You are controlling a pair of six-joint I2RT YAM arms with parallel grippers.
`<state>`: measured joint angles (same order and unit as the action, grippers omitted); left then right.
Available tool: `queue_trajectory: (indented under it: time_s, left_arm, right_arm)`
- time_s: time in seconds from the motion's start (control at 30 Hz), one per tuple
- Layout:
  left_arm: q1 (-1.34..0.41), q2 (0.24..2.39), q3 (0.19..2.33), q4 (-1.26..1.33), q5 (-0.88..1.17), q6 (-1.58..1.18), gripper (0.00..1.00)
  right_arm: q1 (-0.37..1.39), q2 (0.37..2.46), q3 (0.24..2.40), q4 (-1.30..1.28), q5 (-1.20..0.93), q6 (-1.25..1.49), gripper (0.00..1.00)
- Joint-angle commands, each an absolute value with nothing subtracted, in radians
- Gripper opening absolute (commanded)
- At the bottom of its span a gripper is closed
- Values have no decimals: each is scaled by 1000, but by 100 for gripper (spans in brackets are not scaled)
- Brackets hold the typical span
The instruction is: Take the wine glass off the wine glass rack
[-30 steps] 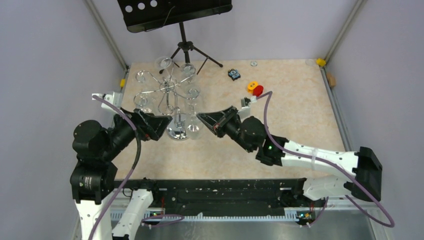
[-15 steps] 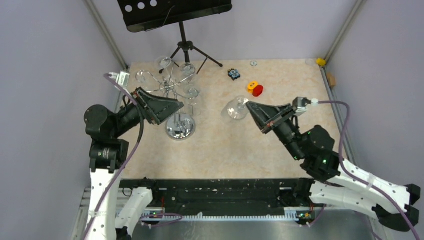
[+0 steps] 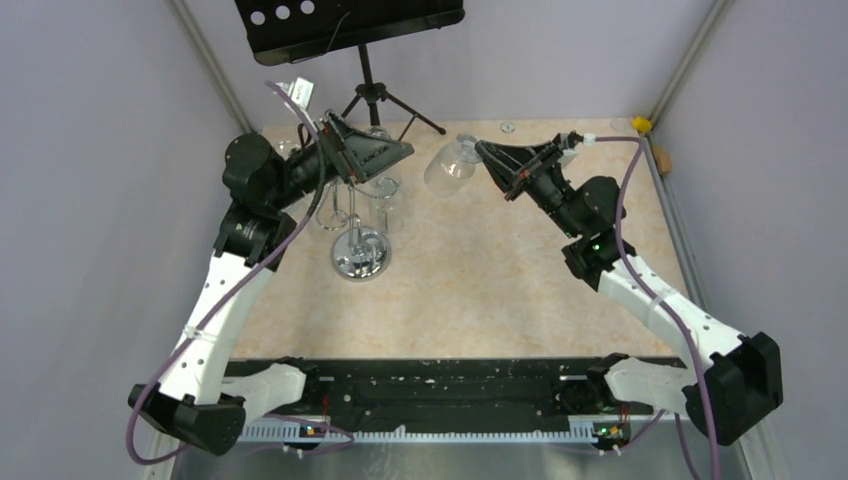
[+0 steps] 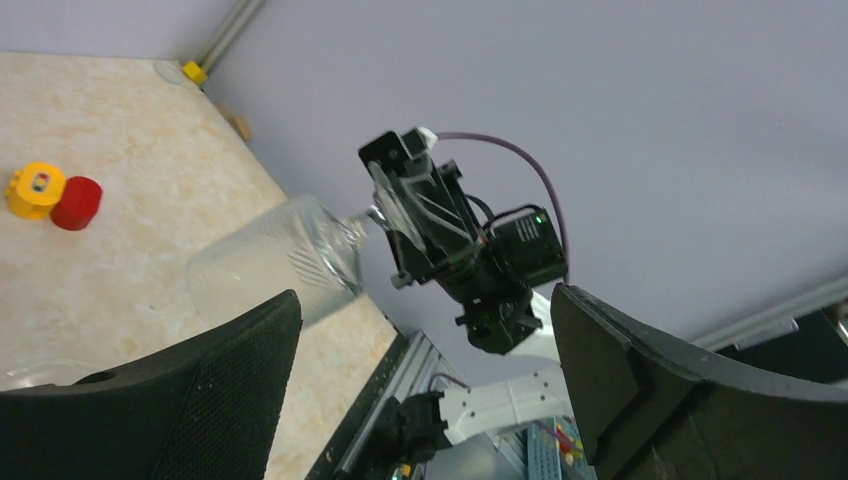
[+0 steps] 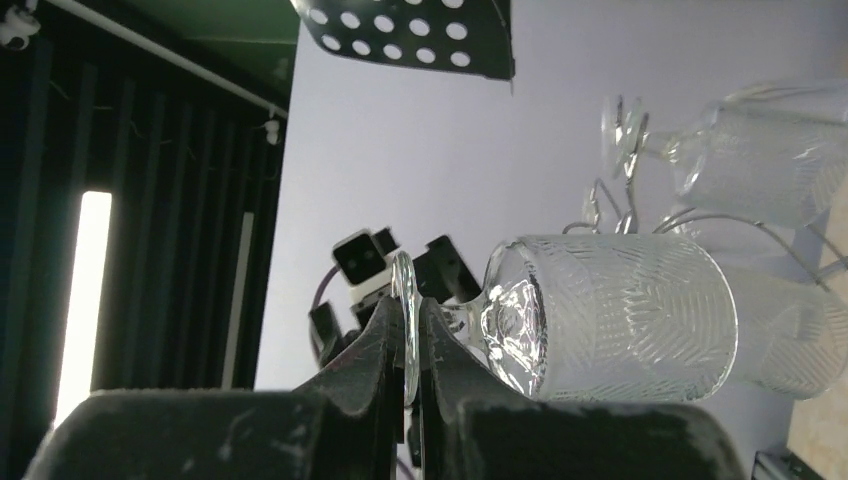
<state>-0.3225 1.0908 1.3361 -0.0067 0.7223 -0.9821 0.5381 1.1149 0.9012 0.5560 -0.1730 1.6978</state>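
Its foot in view, right fingers (image 5: 368, 350) pinch the wine glass (image 5: 620, 315).

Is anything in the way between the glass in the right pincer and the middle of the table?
Nothing visible does. The wine glass, held by its foot in the right pincer, hangs apart from the rack and the open left pincer, with bare table nearer the arms.

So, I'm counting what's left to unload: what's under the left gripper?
The wine glass rack: its post, mirrored base and some hanging wine glasses show. The open left gripper covers the loop arms on top, so the full count is hidden.
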Motion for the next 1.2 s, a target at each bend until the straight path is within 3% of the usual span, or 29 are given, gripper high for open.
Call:
queue_trajectory:
  time_s: [0.0, 0.13, 0.47, 0.67, 1.0, 1.17]
  left_arm:
    - [-333, 1107, 1370, 65, 561, -982, 96]
    - [-336, 1119, 1342, 105, 458, -1031, 93]
    - [-438, 1195, 1336, 303, 574, -1232, 90]
    - [-469, 1160, 1294, 388, 605, -1357, 76]
    - [-555, 1160, 1267, 556, 642, -1510, 74]
    - [-575, 1177, 1272, 637, 659, -1566, 58]
  right_arm:
    - [504, 1074, 957, 885, -295, 1828, 0]
    - [502, 1066, 967, 928, -299, 1858, 0]
    - [502, 990, 996, 947, -296, 1869, 0]
    - [502, 969, 988, 948, -271, 1868, 0]
    - [502, 1010, 999, 976, -279, 1887, 0]
    - [502, 1011, 965, 993, -264, 1903, 0]
